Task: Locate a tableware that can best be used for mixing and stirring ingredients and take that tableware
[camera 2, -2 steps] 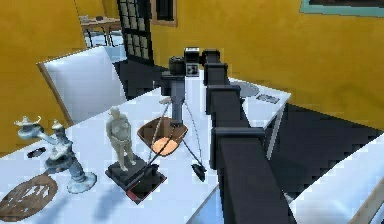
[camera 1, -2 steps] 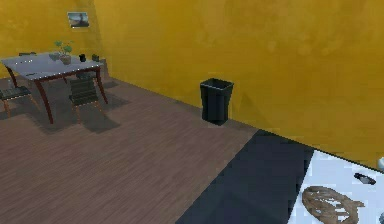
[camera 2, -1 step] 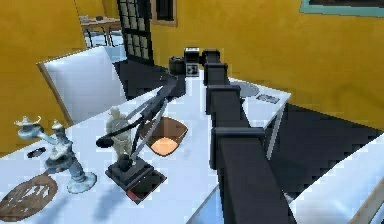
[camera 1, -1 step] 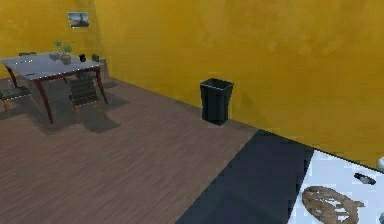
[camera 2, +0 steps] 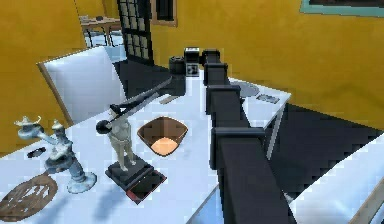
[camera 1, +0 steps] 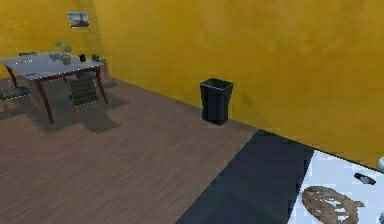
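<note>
Arm [camera 2: 235, 130] extended far; gripper [camera 2: 110, 115] at end.

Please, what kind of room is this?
Probably a dining room in a house: a dining table with chairs near a yellow wall, a black bin, and a white table carrying a bowl and a statue.

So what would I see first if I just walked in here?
Probably the big yellow wall in the forward view, with a black bin standing on the floor against it. In the arm side view, the robot's dark arm stretches over a white table. Left of the arm sit a brown bowl and a small pale statue on a dark base.
</note>
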